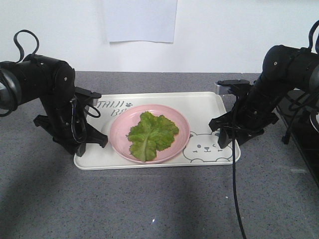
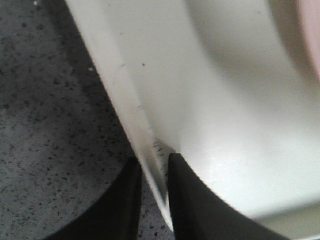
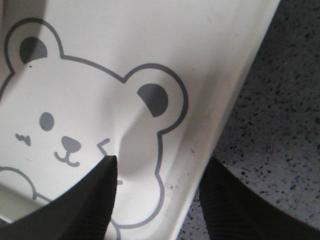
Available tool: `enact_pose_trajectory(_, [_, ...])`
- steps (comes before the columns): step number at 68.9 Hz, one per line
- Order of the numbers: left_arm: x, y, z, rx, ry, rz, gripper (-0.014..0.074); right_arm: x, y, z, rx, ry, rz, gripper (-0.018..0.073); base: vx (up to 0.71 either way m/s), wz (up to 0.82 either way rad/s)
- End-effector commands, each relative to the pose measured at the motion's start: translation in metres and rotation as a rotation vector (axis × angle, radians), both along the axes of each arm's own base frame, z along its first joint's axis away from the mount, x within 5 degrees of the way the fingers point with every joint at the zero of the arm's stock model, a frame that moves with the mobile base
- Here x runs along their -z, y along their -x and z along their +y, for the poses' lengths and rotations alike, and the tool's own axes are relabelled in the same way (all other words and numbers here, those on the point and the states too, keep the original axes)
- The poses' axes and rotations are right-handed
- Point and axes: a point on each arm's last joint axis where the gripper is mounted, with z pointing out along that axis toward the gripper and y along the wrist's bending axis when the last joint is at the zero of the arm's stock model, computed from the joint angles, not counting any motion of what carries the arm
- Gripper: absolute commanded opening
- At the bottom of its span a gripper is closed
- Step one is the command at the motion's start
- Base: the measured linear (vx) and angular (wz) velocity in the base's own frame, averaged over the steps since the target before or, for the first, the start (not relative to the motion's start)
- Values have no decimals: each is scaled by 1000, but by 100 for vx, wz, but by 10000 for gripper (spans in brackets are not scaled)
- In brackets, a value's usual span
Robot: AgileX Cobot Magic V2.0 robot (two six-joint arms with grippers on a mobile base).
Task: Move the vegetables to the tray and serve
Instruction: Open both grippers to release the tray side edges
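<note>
Left gripper (image 2: 152,192): arm bent downward, jaws pinched on the tray (image 1: 209,107) rim at its left edge. Right gripper (image 3: 157,200): arm angled down, jaws spread astride the right rim, not closed. Tray: cream, on grey counter (image 1: 149,204); lettering "TAIJI", bear face. Vegetables (image 1: 151,134): on pink plate (image 1: 119,142), centred in tray.

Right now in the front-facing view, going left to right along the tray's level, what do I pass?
left gripper at the tray's left rim → pink plate → lettuce leaf on the plate → bear face printed on the tray → right gripper at the tray's right rim.
</note>
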Motion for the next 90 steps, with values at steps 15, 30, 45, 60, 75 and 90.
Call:
enact_pose_trajectory(15, [-29, 4, -20, 11, 141, -89, 370, -35, 5, 22, 13, -166, -78, 422, 0, 0])
enact_pose_trajectory(30, [-30, 5, -19, 16, 125, -90, 433, -34, 5, 21, 48, -150, -68, 422, 0, 0])
enact_pose_trajectory(45, [-30, 5, -18, 17, 121, -81, 433, -41, 4, 13, 65, -61, -65, 422, 0, 0])
enact_pose_trajectory(60, [-30, 5, -14, 32, 69, -79, 433, -62, 1, 14, 78, -77, -96, 421, 0, 0])
enact_pose_trajectory(75, [-29, 7, -13, 32, 64, -66, 433, -63, 4, 12, 74, -51, -58, 421, 0, 0])
enact_pose_trajectory(90, [-29, 7, -13, 32, 61, -59, 433, -61, 6, 8, 96, -5, -30, 421, 0, 0])
